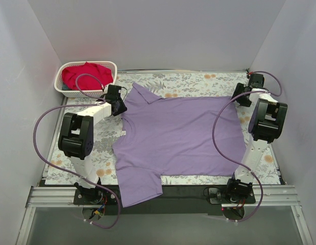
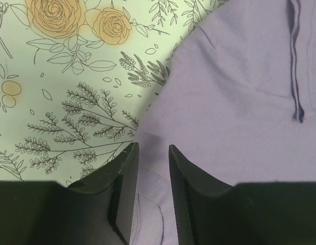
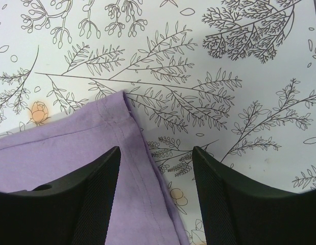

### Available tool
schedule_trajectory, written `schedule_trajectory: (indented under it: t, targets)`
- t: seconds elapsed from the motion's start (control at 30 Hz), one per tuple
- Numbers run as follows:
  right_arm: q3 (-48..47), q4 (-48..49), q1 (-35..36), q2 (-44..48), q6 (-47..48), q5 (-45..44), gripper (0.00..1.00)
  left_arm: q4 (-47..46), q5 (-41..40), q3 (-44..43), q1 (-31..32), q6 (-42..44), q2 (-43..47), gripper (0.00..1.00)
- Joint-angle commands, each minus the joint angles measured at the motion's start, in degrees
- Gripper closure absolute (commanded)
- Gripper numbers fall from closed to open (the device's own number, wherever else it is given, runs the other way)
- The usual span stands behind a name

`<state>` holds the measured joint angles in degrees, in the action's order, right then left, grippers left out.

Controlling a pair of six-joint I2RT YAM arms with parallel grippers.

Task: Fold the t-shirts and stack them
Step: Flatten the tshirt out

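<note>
Purple shirt [image 1: 183, 132] lies spread flat on the flowered cloth [image 1: 198, 79] covering the table. Its collar is toward the far left, and one sleeve hangs over the near edge. Red shirt [image 1: 86, 74] sits bunched in the white basket [image 1: 113, 65] at the far left corner, well apart from the purple one. Left arm [image 1: 76, 135] is bent at the elbow, forearm reaching forward and right. Left gripper [image 1: 118, 105] is down at the shirt's shoulder edge, just beside the collar. In the wrist view its jaws stand close together with purple fabric [image 2: 239, 102] in the narrow gap. They do not pinch it yet. Right arm [image 1: 267, 120] rises from its base and stretches to the far right. Right gripper [image 1: 241, 98] is low over the shirt's far right hem corner. Its jaws stand wide apart on either side of that corner [image 3: 71, 143], holding nothing.
</note>
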<state>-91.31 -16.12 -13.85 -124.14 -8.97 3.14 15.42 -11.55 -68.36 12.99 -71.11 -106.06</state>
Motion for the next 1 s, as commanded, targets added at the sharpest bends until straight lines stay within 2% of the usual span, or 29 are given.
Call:
schedule_trajectory:
  t: [0.0, 0.13, 0.23, 0.27, 0.3, 0.53, 0.67, 0.77, 0.87, 0.97]
  targets:
    - [-0.2, -3.0, -0.3, -2.4, 0.6, -1.0, 0.44, 1.5, -0.6, -1.9, -0.2, -1.0, -0.9, 0.7]
    - [-0.3, -3.0, -0.3, -2.3, 0.7, -0.9, 0.44, 1.8, -0.6, -2.0, -0.2, -0.9, -2.1, 0.73]
    - [-0.3, -3.0, -0.4, -2.3, 0.6, -0.6, 0.44, 2.3, 0.1, -3.0, 0.0, -0.4, -2.7, 0.87]
    - [-0.3, -3.0, -0.3, -2.2, 0.7, -0.5, 0.44, 2.8, -0.5, -3.6, 0.4, 0.0, -2.7, 0.97]
    - [-0.2, -3.0, -0.3, -2.2, 0.7, -0.6, 0.44, 2.9, -1.3, -4.1, 0.6, 0.5, -2.7, 0.99]
    - [-0.2, -3.0, -0.3, -1.6, 0.9, -0.2, 0.44, 6.5, -15.2, -10.6, 7.2, 7.6, -3.5, 1.0]
    - [-0.1, -3.0, -0.3, -1.5, 0.9, -0.1, 0.44, 10.1, -23.5, -15.0, 12.6, 11.9, -9.8, 0.94]
    - [0.3, -3.0, -0.3, -1.3, 0.9, 0.0, 0.44, 13.9, -28.5, -18.8, 15.7, 12.6, -14.4, 0.8]
    - [0.4, -3.0, -0.4, -1.0, 1.0, -0.1, 0.44, 14.6, -33.6, -20.1, 19.0, 14.8, -16.5, 0.73]
    - [0.4, -3.0, -0.3, -0.5, 0.8, 0.5, 0.44, 15.2, -32.9, -20.9, 20.8, 14.1, -15.5, 0.66]
